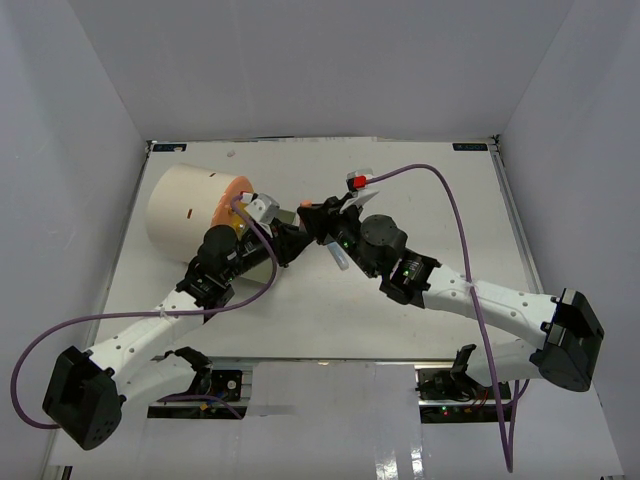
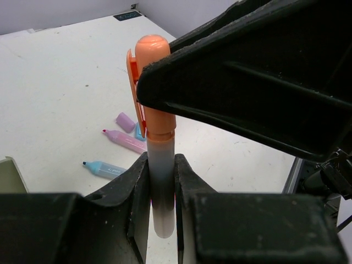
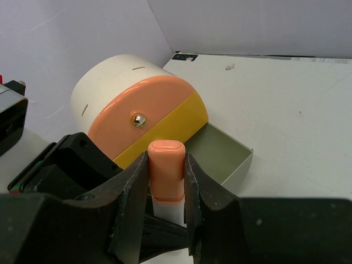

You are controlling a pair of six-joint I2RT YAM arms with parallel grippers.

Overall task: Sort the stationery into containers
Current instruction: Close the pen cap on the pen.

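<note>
An orange-capped highlighter with a white barrel (image 2: pixel 162 187) is held by both grippers at once. My left gripper (image 2: pixel 161 165) is shut on the barrel. My right gripper (image 3: pixel 166 159) is shut on the orange cap (image 3: pixel 166 170), and its black body fills the upper right of the left wrist view (image 2: pixel 247 82). The cream cylinder container (image 1: pixel 185 205) with an orange round face (image 3: pixel 143 110) and a brass knob lies at the back left. An open grey-green box stands against its face and looks empty, just beyond the cap. The two grippers meet right of the container (image 1: pixel 305 232).
A pink highlighter (image 2: pixel 125 140), a light blue highlighter (image 2: pixel 104 169) and a loose purple cap (image 2: pixel 125 122) lie on the white table beyond the left gripper. White walls enclose the table on three sides. Purple cables loop from both wrists.
</note>
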